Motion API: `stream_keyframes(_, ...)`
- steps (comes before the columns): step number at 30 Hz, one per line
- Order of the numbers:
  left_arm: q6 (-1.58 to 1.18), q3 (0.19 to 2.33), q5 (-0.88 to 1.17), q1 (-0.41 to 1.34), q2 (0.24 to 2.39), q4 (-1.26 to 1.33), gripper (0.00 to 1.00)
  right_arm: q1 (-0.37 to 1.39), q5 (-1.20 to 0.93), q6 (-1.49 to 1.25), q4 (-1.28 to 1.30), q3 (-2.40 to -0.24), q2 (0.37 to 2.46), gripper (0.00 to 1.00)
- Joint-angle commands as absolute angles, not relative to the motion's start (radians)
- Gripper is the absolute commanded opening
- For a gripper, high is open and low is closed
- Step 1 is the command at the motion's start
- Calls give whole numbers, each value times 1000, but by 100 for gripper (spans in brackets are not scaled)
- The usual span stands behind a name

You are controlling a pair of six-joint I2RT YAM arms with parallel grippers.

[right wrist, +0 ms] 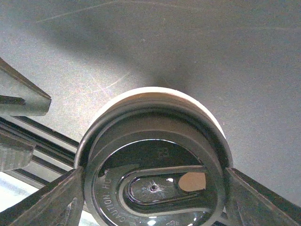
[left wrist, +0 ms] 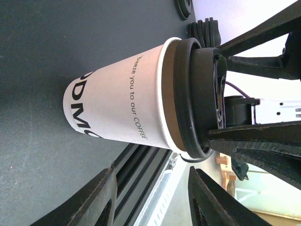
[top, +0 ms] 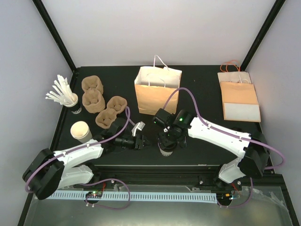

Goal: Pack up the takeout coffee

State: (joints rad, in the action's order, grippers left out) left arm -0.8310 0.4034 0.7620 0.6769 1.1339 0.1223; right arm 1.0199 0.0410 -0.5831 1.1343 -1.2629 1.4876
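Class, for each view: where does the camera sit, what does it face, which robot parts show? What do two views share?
Top external: above and behind the robot, facing down on the table; left gripper and right gripper show.
Left wrist: low, facing sideways at the takeout coffee; own fingers at bottom.
Right wrist: above the lid, facing down; own fingers flank it.
Shared: both wrist views show that lid.

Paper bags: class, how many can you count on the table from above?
2. The standing bag is upright at the back centre; the flat bag lies at the back right. Nothing suggests a hidden one.
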Motion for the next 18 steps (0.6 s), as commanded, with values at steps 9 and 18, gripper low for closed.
stream_keyframes(9,-848,407,774,692,1161,192,43,1038,57,-580,1155,-1299,1510,81)
stream_keyframes(18,-851,403,773,693,1172,202,41,1043,71,-581,1145,-1294,1534,81)
